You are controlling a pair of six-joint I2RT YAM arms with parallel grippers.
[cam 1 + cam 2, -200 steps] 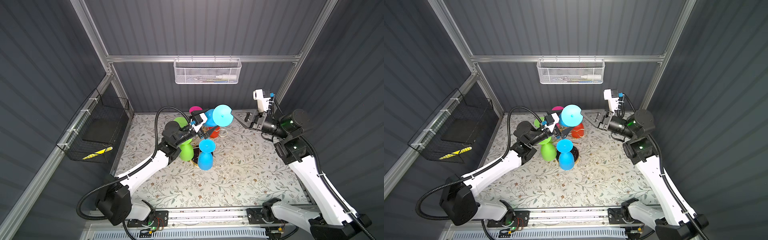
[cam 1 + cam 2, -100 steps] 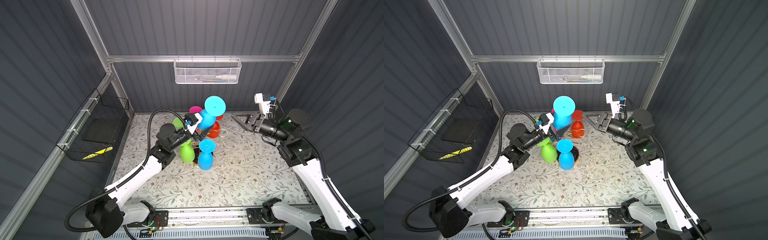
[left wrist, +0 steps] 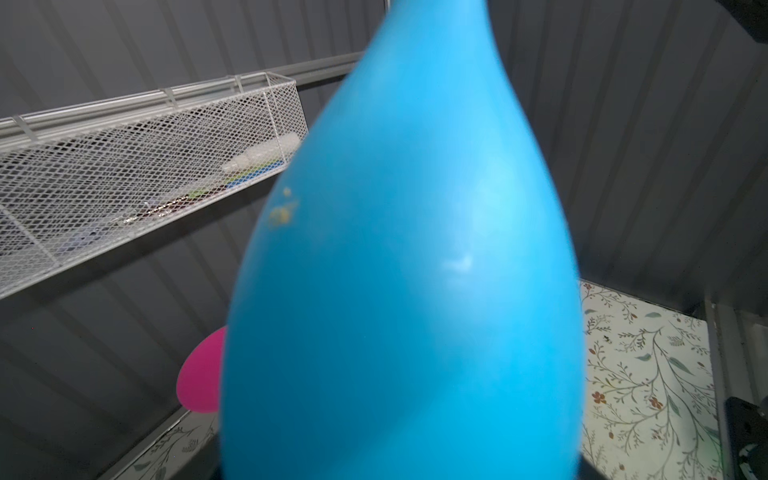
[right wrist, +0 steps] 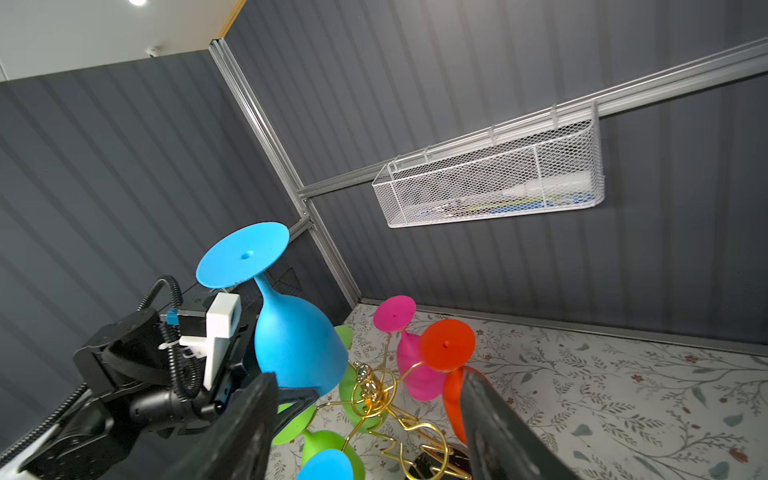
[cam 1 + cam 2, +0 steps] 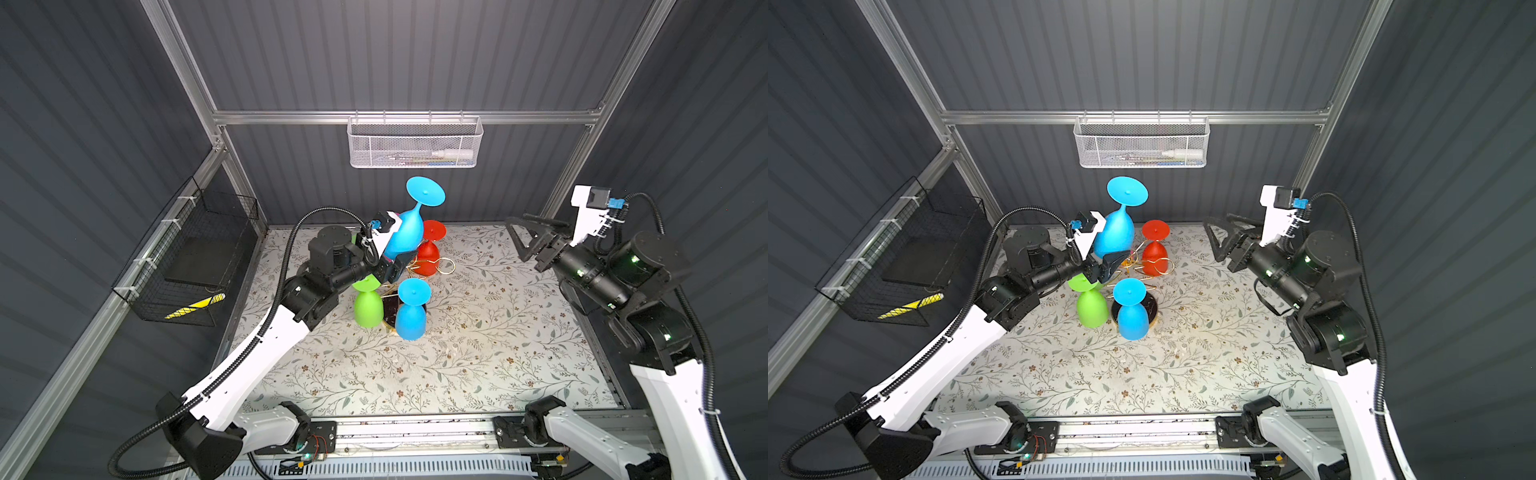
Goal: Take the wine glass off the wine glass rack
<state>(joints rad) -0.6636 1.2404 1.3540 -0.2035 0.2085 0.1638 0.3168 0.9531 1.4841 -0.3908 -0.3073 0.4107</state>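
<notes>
Dark ribbed walls close in a floral-print counter (image 5: 457,357), where we catch a removal part done. The left pincer (image 5: 392,259) is clamped on the bowl of the blue wine glass (image 5: 405,232), close to its rim. It holds the glass upside down, foot uppermost, above the wine glass rack (image 4: 372,392) and, as we read it, free of the gold loops. The right pincer (image 5: 519,232) hangs well apart from the rack, jaws spread and empty, pointed toward it.

A red glass (image 5: 428,257), a pink glass (image 4: 415,374), a green glass (image 5: 368,307) and a second blue glass (image 5: 409,320) hang inverted around the rack. A white mesh basket (image 5: 413,145) is fixed to the wall behind it.

We see three hazards. The bowl is smooth and tapered, so a grip this near the rim could let the glass slide out, and it would drop onto the rack below. A descent begun too close to the rack could catch the rim on a gold loop or strike the red glass just beside it. The rack looks light, and a snag might tip it with every glass it carries. If the right pincer closes in for a handover, its spread jaws could clip the raised foot.
</notes>
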